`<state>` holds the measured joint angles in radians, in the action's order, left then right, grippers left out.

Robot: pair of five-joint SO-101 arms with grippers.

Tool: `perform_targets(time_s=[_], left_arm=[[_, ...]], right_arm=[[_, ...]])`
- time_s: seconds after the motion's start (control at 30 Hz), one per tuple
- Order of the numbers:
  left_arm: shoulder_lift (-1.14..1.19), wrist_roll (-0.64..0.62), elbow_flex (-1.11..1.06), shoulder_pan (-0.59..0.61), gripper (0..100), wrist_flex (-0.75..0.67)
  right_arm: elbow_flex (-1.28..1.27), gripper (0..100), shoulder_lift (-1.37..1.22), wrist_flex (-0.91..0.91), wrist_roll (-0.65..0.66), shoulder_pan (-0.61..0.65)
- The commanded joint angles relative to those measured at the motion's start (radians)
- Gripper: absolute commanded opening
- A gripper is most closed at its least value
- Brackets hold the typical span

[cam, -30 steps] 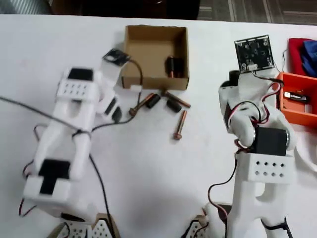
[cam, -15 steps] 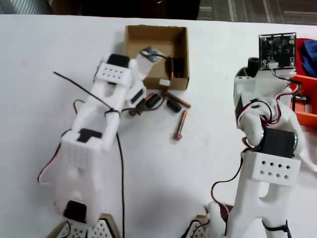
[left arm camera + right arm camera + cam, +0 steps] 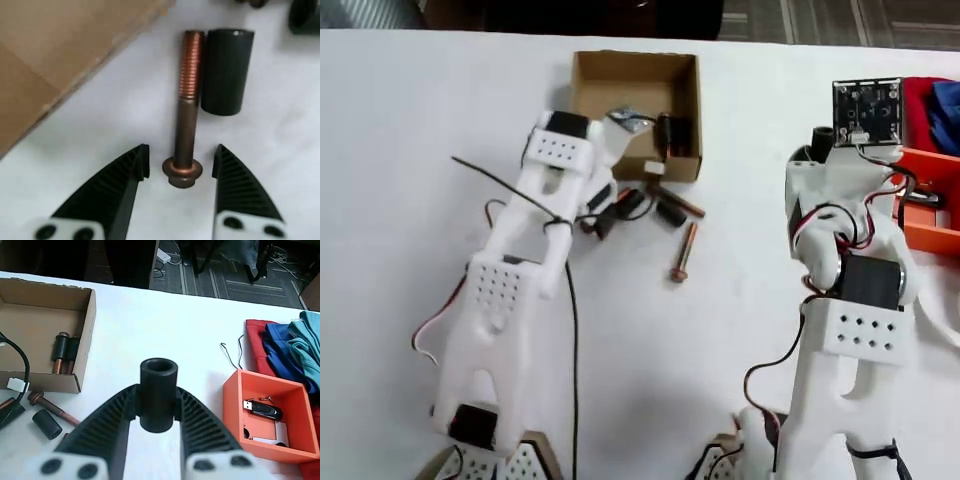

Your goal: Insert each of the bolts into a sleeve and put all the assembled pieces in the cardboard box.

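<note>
Copper bolt point(image 3: 186, 100) lies on the worktop point(image 3: 280, 125), its flanged head between the wide-open tips of the left claw point(image 3: 181, 152), touching neither. A black sleeve point(image 3: 227, 70) lies beside its threaded end, beyond the tips. The right claw point(image 3: 157, 391) grips a second sleeve point(image 3: 158, 372) upright, the cardboard box point(image 3: 85, 320) well beyond it.

The bolt point(image 3: 185, 125) is coppery brown, its thread a brighter orange — the sleeve point(image 3: 227, 70) plain matte black. The left gripper point(image 3: 181, 156) has black, finely ribbed fingers point(image 3: 125, 185) on white mounts. Cardboard box point(image 3: 40, 380) tan, table point(image 3: 400, 120) white, tray point(image 3: 234, 407) orange.
</note>
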<state>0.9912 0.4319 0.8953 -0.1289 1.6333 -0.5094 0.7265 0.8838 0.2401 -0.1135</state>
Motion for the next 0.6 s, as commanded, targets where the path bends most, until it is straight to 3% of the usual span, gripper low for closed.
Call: perform_targets(time_s=[0.0, 0.17, 0.27, 0.4, 0.57], left_arm=[[0.002, 0.049, 0.036, -0.006, 20, 0.014], [0.000, 0.074, 0.042, -0.005, 2, 0.018], [0.008, 0.078, 0.070, 0.000, 5, 0.018], [0.000, 0.077, 0.085, 0.000, 2, 0.023], [0.000, 0.080, 0.148, 0.000, 3, 0.133]], right_arm=[[0.006, 2.2, 0.027, -0.027, -0.009, 0.001], [0.005, 2.2, 0.027, -0.025, -0.009, 0.001], [0.002, 2.2, 0.027, -0.025, -0.009, 0.001], [0.002, 2.2, 0.027, -0.025, -0.009, 0.001], [0.002, 2.3, 0.027, -0.025, -0.009, 0.001]])
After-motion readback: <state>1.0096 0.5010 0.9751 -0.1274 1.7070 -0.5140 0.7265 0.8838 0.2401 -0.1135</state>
